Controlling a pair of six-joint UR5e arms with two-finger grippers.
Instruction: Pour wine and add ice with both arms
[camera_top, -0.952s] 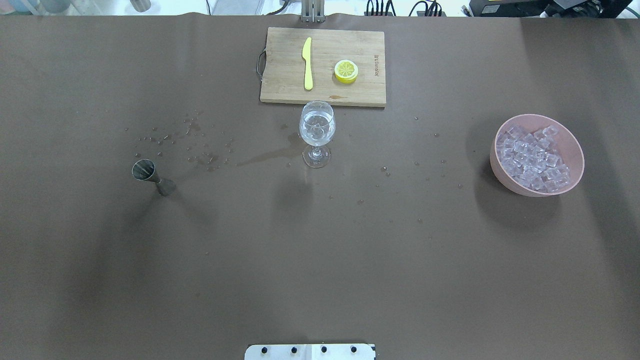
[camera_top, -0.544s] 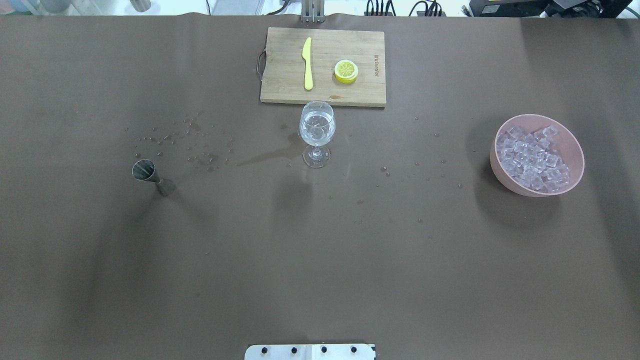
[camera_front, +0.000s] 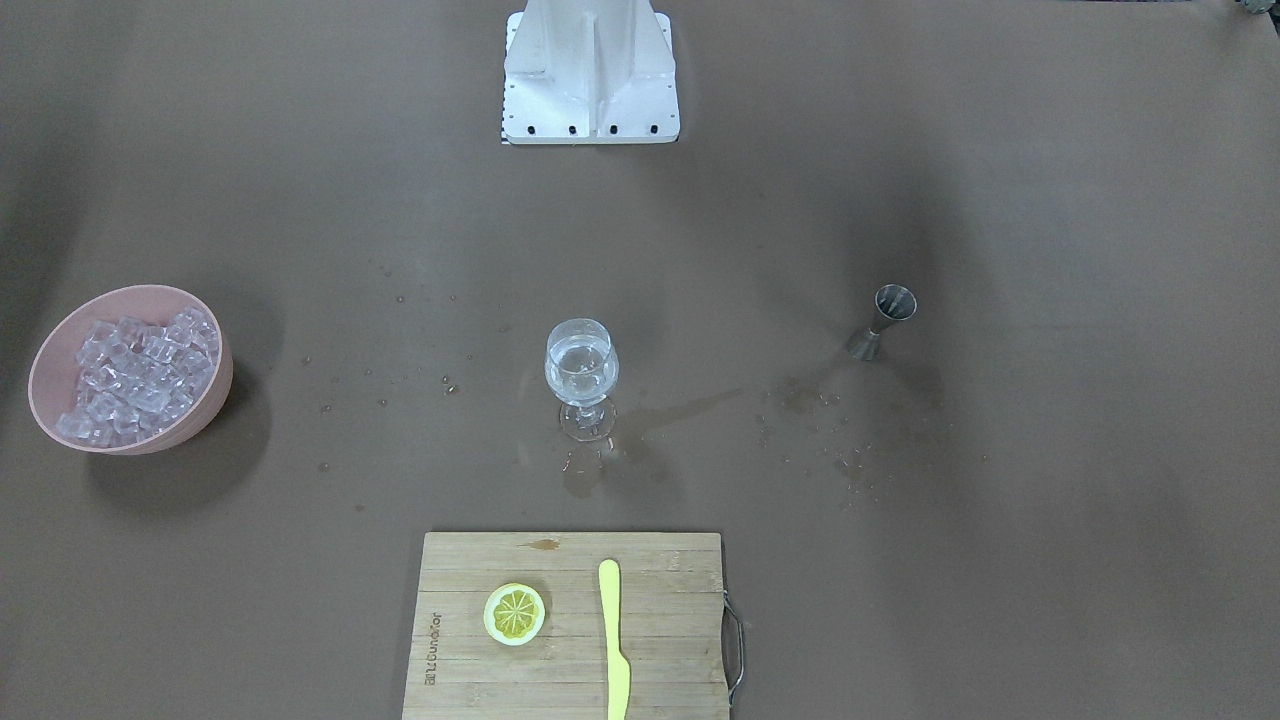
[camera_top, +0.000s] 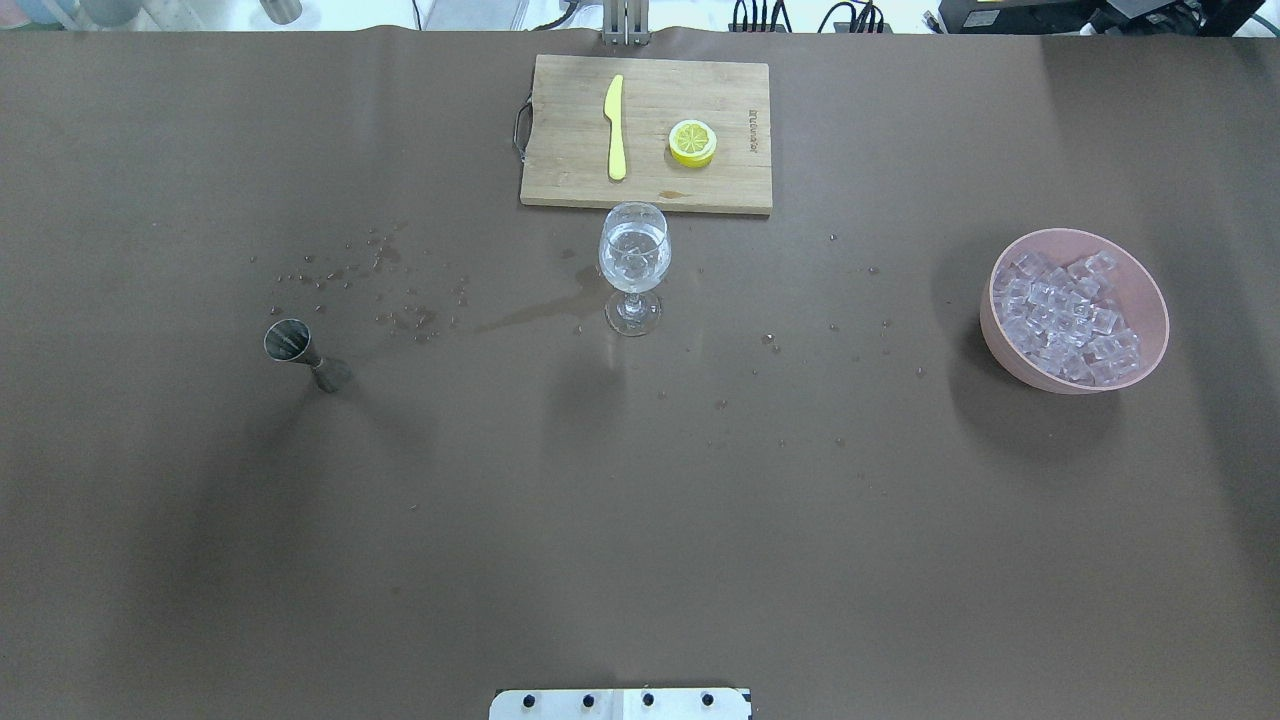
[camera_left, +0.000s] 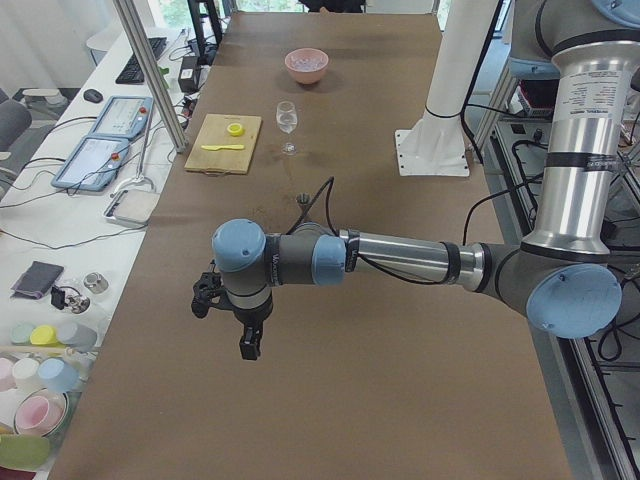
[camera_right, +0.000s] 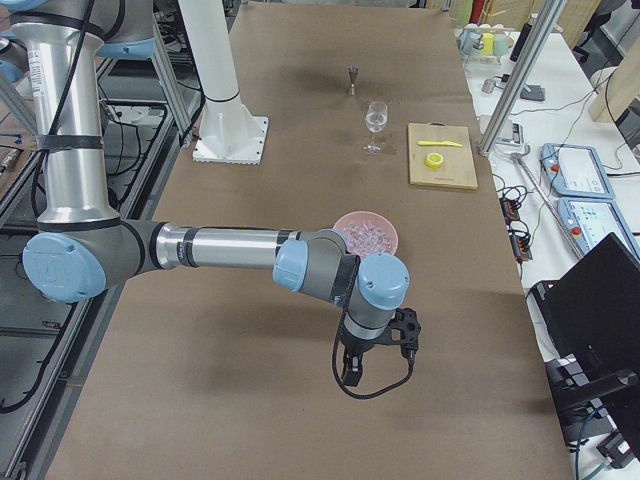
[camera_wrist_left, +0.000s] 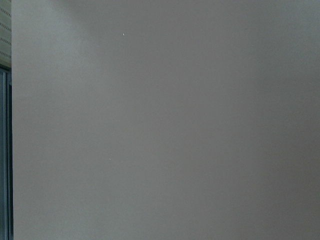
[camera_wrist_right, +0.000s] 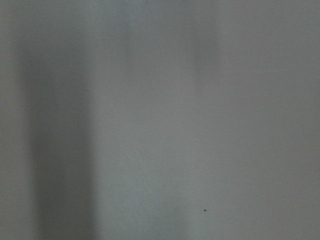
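clear stemmed wine glass (camera_top: 634, 262) upright mid-table, just on the robot's side of the rectangular wooden cutting board (camera_top: 570, 150) | flat yellow plastic knife (camera_top: 615, 128) and round yellow lemon slice (camera_top: 692, 142) on board, apart, knife to the left | small steel hourglass jigger (camera_top: 300, 352) well left of glass | round pink bowl (camera_top: 1145, 295) far right, holding clear ice cubes (camera_top: 1065, 320)

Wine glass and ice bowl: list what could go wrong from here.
1. The wine glass stands on a thin stem beside a wet streak. A sideways nudge could tip it and spill the wine.
2. The ice is heaped close to the rim of the pink bowl, so taking cubes may scatter some.
3. The cutting board lies just beyond the glass, limiting room there.
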